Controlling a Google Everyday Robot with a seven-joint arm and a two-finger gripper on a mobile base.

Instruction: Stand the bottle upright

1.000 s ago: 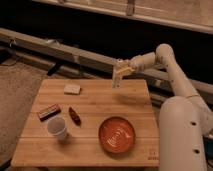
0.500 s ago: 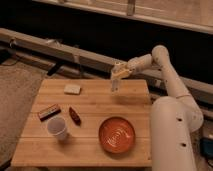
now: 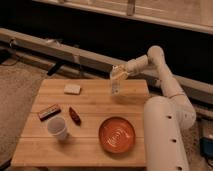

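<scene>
Dark metal rails (image 3: pixel 50 45) and a dim floor frame a wooden table (image 3: pixel 90 150) where a one-armed robot works at standing a bottle up. Its gripper (image 3: pixel 118 74) hangs beyond the orange plate (image 3: pixel 116 134), over the table's far right corner, pinching the top of the bottle (image 3: pixel 116 86). The slim, pale bottle hangs neck-up and close to vertical beneath it. Its base sits just above or just touching the boards; which of the two cannot be told. The white arm (image 3: pixel 150 60) reaches in from the plate's right, and its thick lower segment (image 3: pixel 162 130) stands right beside the plate.

Compared with a second ago, the gripper has eased down a little toward the wood, taking the bottle with it. The arm's lower segment now stands closer to the table. The bottle is already turned upright, so the task looks nearly done: it should only need setting down and a clean release. A tilt as the grip lets go could tip it over again.

Nothing else has moved. A white cup (image 3: pixel 59 129) stands left of the plate. A small dark-red object (image 3: pixel 74 115) and a brown bar (image 3: pixel 48 112) lie up and left of the plate. A pale square (image 3: pixel 72 89) lies farther off, toward the far left.
</scene>
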